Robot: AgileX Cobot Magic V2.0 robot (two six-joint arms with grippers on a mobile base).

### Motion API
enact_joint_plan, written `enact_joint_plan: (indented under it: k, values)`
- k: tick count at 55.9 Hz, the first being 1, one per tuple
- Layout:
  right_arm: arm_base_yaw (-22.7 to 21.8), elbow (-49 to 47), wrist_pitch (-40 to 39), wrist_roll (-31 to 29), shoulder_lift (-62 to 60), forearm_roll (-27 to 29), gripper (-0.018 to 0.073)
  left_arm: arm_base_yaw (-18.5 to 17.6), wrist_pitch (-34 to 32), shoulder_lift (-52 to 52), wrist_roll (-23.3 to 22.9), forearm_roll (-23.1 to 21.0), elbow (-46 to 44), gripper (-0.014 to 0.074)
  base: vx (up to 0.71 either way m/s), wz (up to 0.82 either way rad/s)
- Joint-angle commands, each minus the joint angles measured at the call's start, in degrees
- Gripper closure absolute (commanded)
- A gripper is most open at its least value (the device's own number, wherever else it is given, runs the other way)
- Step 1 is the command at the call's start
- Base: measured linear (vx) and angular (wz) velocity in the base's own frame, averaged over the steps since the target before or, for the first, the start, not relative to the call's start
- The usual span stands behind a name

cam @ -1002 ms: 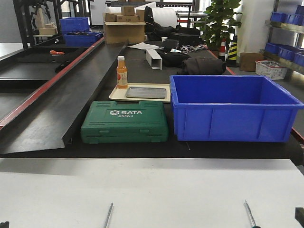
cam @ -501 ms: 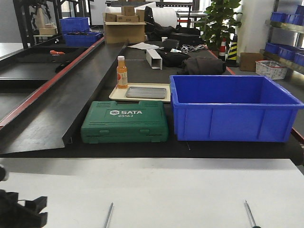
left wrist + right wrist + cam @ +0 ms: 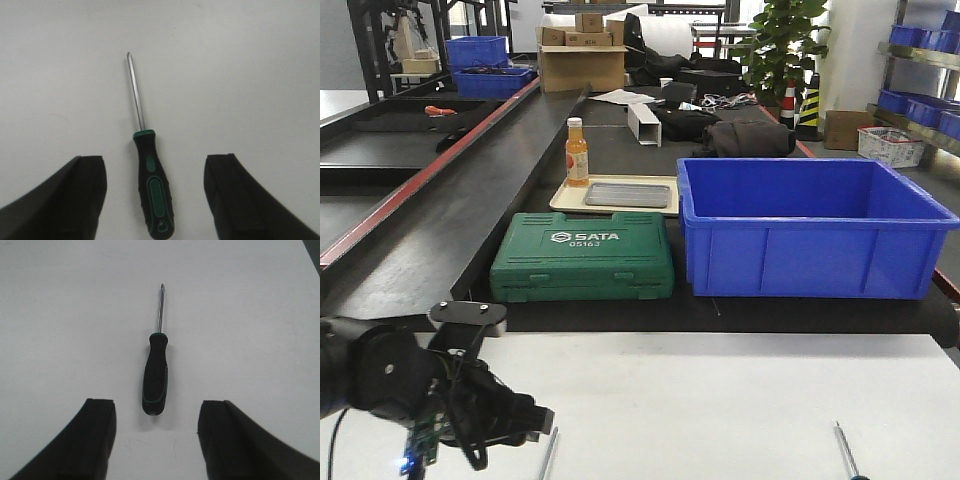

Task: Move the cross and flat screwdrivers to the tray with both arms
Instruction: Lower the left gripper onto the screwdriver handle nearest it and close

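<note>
A: Where do our two screwdrivers lie?

B: Both are flat on the white table (image 3: pixel 720 400), well apart from each other. They are far short of the metal tray (image 3: pixel 628 195), which sits on a cream tray (image 3: pixel 565 200) behind the green tool case (image 3: pixel 582 257). In our left wrist view the left screwdriver (image 3: pixel 145 140) has its handle toward us and its shaft pointing away. The right screwdriver (image 3: pixel 157 347) lies the same way under our right wrist.

A: And our claws?

B: The left gripper (image 3: pixel 155 167) is spread wide with a finger on either side of the handle, gripping nothing. The right gripper (image 3: pixel 156 407) gapes empty too, with the butt of the handle just ahead of the gap.

A: Which one has the cross tip?

B: We cannot tell; the tips are too small in these views.

A: How will they handle?

B: We judge them light and rigid. The steel shaft is thin and smooth and would likely slip or twist between our pads. So we should close across the thick middle of the green-and-black handle, squarely, so that it does not pivot. A round handle may roll if one finger nudges it first, so we should centre over it before closing.
</note>
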Motion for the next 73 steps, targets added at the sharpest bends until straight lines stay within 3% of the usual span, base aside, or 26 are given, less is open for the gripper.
enact_joint_plan:
  k: [1,22,43,65,73]
  values:
    - [-0.2,-2.1,-2.8,-0.2,-0.4,-0.4,0.0102,-0.8,0.7,2.2,2.8,-3.6,-6.0,0.0055,0.0,0.0]
    - [-0.2,-2.1,-1.0,-0.3,-0.4,-0.7,0.0102,-1.1,4.4,15.8,2.4,-1.3,-8.9,0.0055,0.0,0.0]
    - [-0.2,-2.1,0.7,-0.4,-0.4,-0.7,0.0102,-1.1,0.2,19.3,2.2,0.2,-9.8,0.0055,0.0,0.0]
    - [-0.2,-2.4,4.1,-0.3,-0.4,-0.7,0.0102,-1.1,3.9,22.1,2.0,-0.3,-11.7,0.0074,0.0,0.0]
    - [-0.2,-7.0,11.2,0.1,2.7,-1.1,0.0099,-1.1,4.1,23.0,0.8,-0.3,-11.7,0.0092,0.0,0.0]
